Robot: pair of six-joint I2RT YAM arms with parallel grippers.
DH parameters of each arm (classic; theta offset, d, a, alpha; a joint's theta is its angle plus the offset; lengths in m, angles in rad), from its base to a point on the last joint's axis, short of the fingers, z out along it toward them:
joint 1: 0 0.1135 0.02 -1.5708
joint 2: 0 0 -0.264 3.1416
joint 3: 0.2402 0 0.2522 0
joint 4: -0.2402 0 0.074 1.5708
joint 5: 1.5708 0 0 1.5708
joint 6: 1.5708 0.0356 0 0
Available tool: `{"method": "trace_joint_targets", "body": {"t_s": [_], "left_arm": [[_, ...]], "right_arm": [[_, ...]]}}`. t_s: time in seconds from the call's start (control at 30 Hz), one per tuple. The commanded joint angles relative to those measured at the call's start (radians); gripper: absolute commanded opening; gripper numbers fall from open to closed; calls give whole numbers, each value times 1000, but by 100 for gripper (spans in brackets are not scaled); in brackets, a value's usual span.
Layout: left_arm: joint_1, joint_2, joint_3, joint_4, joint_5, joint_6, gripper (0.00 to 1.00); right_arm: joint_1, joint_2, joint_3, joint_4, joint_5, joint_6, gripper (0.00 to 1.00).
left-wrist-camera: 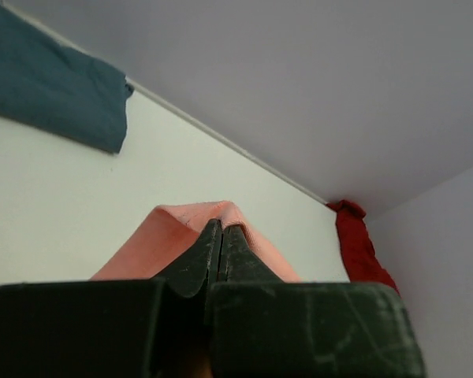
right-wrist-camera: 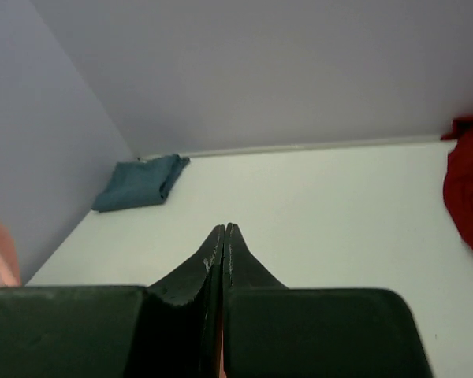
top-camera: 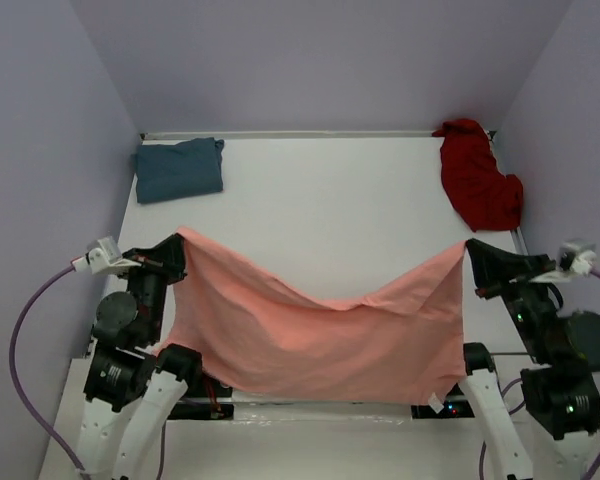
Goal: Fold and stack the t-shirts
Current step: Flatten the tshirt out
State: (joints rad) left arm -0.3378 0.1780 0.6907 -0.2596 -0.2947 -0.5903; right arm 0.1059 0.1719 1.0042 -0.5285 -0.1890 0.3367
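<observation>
The pink shirt (top-camera: 310, 335) hangs spread between the 2 arms over the near part of the table (top-camera: 330, 210), sagging in the middle. The left gripper (top-camera: 178, 246) is clamped on its upper left corner. In the left wrist view its fingers meet, with pink cloth folded over their tips. The right gripper (top-camera: 472, 252) is pinched on the upper right corner. In the right wrist view its fingers are pressed together, with a sliver of pink low between them. The teal shirt (top-camera: 178, 170) lies folded at the table's far left corner. The red shirt (top-camera: 478, 185) lies crumpled at the far right corner. The 3 shirts are well apart.
</observation>
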Motion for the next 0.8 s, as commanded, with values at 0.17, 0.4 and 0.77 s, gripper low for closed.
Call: {"method": "trace_joint_targets", "body": {"t_s": [0.17,0.4,0.77], "left_arm": [[6,386,-134,293,-58,-144,0],[6,751,-113,475,-87,-157,0],[20,1245,249,457,-231,-102,0]], "right_arm": [[5,339,-205,333,125,67,0],[5,814,-175,498,152,58,0],[5,1497,209,654,106,18,0]]}}
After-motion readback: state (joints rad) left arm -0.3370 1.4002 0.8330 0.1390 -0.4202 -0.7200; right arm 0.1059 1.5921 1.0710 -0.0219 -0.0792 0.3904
